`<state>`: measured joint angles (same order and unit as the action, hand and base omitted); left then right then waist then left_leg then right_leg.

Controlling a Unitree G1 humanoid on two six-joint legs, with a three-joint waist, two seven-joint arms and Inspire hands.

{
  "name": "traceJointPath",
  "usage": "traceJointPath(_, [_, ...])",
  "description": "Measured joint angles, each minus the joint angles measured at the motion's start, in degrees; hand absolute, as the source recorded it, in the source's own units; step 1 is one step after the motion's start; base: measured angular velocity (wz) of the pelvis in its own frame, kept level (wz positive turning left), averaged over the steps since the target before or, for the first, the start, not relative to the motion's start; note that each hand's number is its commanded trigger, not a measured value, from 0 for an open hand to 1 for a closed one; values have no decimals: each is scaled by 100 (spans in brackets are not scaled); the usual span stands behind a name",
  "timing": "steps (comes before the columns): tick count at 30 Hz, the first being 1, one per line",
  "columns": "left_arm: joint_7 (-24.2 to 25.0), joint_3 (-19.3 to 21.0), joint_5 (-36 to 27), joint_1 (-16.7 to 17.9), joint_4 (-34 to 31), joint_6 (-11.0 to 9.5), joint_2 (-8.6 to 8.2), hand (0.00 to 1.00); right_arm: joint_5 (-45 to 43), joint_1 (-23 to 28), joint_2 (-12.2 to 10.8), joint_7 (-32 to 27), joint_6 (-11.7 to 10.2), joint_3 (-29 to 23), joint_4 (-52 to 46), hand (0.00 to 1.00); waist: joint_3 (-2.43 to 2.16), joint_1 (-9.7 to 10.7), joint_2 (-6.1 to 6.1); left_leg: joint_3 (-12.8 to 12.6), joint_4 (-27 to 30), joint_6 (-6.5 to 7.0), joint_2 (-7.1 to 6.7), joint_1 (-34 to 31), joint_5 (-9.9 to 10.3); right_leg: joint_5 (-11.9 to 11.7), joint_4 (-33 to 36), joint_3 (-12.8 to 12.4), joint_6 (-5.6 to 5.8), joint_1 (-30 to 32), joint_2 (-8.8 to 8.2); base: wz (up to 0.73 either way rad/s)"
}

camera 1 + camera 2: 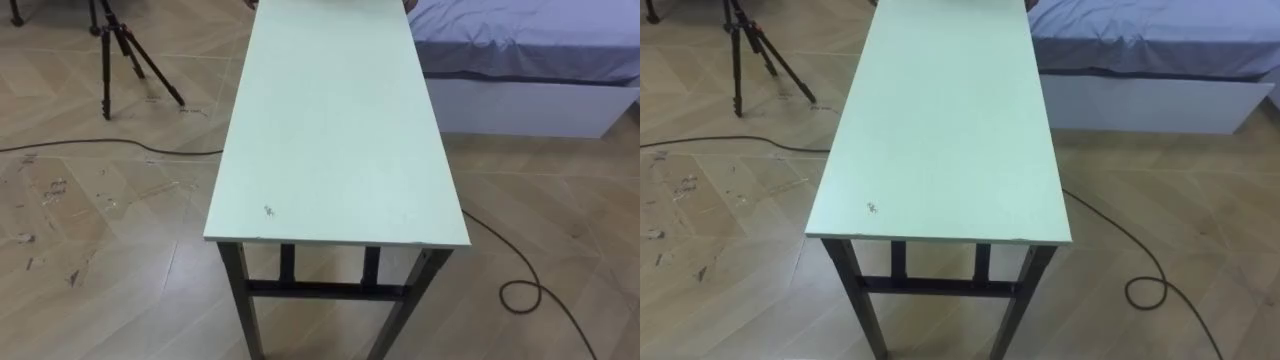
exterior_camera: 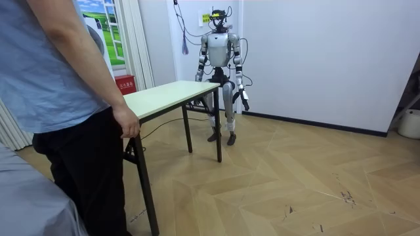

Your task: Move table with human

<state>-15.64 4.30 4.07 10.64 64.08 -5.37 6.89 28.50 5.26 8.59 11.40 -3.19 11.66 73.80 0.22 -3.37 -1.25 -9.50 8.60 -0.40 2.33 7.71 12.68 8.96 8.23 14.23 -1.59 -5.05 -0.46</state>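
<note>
My left hand (image 2: 245, 101) and right hand (image 2: 198, 78) hang at my sides, neither nearer the table (image 1: 335, 130); whether the fingers are spread or curled I cannot tell. Its short edge sits lower centre, straight ahead, and its long axis runs up the frame to the person's hand (image 2: 128, 123), seemingly resting on the far end.

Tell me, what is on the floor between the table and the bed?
A dark cable. Between the table and the bed it lies looped on the wooden floor. Both eye views show it.
</note>
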Motion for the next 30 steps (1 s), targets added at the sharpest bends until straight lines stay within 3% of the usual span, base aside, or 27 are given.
traceJointPath(12, [-236,-82,-168,-13,10,-5,-54,0,144,-5,1,-1,-2,62,-4,0,13,-3,-13,21,-15,0,0,-5,0,-5,-46,11,7,-21,5,0])
traceJointPath(14, [-143,-123,-669,-6,11,-13,-58,0,474,11,-2,17,-2,60,-7,0,57,-10,-9,18,-34,0,3,63,0,-5,-47,7,9,-84,7,0])
traceJointPath(19, [509,-162,-2265,25,10,-16,-59,0,745,28,5,226,-2,2,-24,0,60,-26,-17,3,-35,0,4,40,1,-2,-50,12,13,-65,3,0])
traceJointPath(24, [1358,-235,-3270,170,-259,-14,-48,0,899,47,82,550,4,-90,-615,0,43,-37,17,-17,-1,0,32,-65,1,-5,7,2,11,62,-9,-2])
traceJointPath(26, [1799,-277,-3768,235,-487,-11,-55,0,913,66,87,791,-45,-293,-1028,0,-2,-14,76,2,23,0,28,-105,1,-5,44,12,12,101,-23,0])
traceJointPath(30, [2206,-543,-4580,400,-990,1,-55,0,1010,163,81,1080,-37,-292,-1586,0,-16,-11,134,25,24,0,24,-102,0,-4,50,31,13,94,-26,2])
